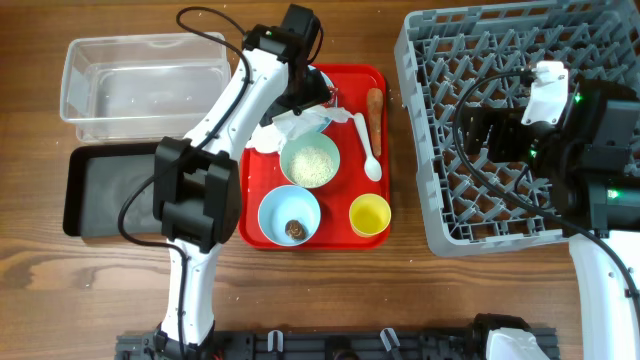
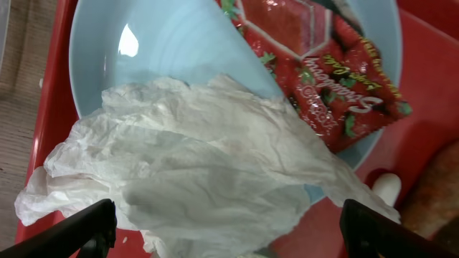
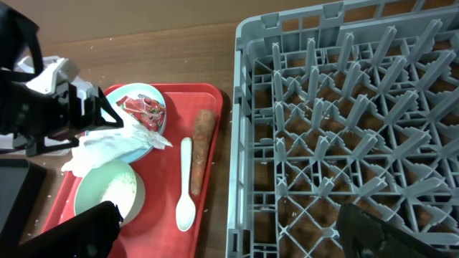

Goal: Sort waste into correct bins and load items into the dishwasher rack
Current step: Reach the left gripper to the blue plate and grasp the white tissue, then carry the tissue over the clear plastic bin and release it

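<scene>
My left gripper [image 1: 305, 95] is open just above the crumpled white tissue [image 2: 201, 179], its fingers [image 2: 229, 233] on either side. The tissue and the red shiny wrapper [image 2: 323, 72] lie on the light blue plate [image 2: 158, 43] at the far end of the red tray [image 1: 340, 215]. The tray also holds the pale green bowl [image 1: 310, 160] with rice, the light blue bowl [image 1: 290, 215] with a brown lump [image 1: 296, 230], the yellow cup [image 1: 369, 215], the white spoon [image 1: 367, 150] and the carrot-like stick [image 1: 375, 110]. My right gripper [image 3: 229, 233] is open and empty over the left half of the grey dishwasher rack [image 1: 480, 120].
The clear tub [image 1: 140, 85] stands at the far left, with the black tray [image 1: 110, 190] just in front of it; nothing shows in either. The left arm stretches from the near edge across the tray's left side.
</scene>
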Robot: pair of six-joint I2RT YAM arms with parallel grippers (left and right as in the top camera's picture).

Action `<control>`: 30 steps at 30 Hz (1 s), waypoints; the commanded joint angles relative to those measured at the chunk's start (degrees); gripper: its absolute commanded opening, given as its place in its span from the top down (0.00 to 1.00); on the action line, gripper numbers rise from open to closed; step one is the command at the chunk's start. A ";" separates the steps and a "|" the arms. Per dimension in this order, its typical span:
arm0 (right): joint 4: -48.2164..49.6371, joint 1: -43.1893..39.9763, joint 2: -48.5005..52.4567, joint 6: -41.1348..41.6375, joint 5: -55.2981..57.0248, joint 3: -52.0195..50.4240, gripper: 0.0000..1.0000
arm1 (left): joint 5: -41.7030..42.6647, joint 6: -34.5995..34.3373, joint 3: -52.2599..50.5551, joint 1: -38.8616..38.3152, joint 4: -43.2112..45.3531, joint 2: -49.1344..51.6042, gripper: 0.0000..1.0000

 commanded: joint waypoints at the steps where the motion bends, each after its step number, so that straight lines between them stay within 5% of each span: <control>1: -0.28 -0.17 1.44 0.42 0.31 1.55 0.00 | -1.79 -1.95 0.44 0.46 0.11 2.36 0.01; 9: -0.46 -0.17 4.33 0.42 0.28 1.55 0.00 | -1.79 -1.49 0.42 0.31 0.00 4.98 0.18; 14: -0.52 -0.17 4.33 0.35 0.31 1.55 0.00 | -1.84 -1.49 0.42 0.33 0.09 5.07 0.64; 16: -0.94 -0.17 4.33 0.35 0.31 1.55 0.00 | -1.99 -1.49 0.42 0.35 0.11 5.07 0.96; 30: -0.92 -0.17 4.33 0.37 0.31 1.55 0.00 | -2.05 6.54 4.24 4.74 1.22 -14.82 0.96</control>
